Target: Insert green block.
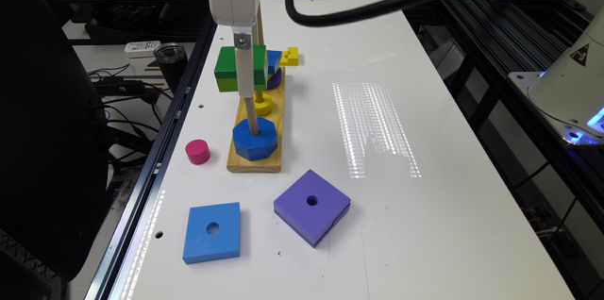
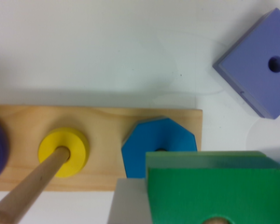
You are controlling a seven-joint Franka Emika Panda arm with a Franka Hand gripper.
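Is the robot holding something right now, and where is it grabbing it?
The gripper holds the green block by its sides, high on the peg.

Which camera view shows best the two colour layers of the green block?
The exterior view: the green block appears from the side there, dark green above lime green, raised over the blue octagon. The wrist view shows its green top, with part of the centre hole.
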